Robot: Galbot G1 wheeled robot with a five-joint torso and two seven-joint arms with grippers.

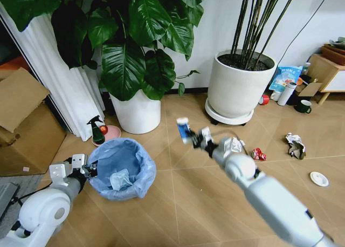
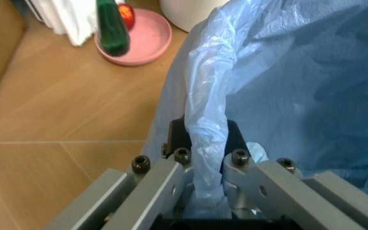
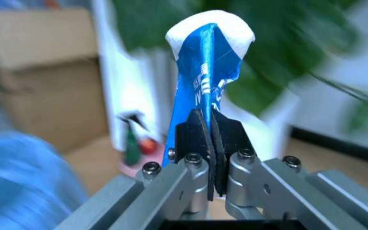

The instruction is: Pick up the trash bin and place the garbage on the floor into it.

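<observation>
Pinching a blue-white wrapper [image 3: 204, 72], the right tool [image 3: 211, 143] swings toward the trash bin [image 1: 121, 169].

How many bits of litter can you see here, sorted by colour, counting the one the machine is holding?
Blue-and-white wrapper, pinched in the right gripper: 1
Crumpled white paper wad on the floor: 1
Dark brown-and-white wrapper: 1
Red crushed scrap: 1
Small white round lid: 1
Total: 5

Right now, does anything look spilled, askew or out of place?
Yes: litter lies loose on the floor, a crumpled wad, a red scrap and a white lid, right of the right gripper.
</observation>
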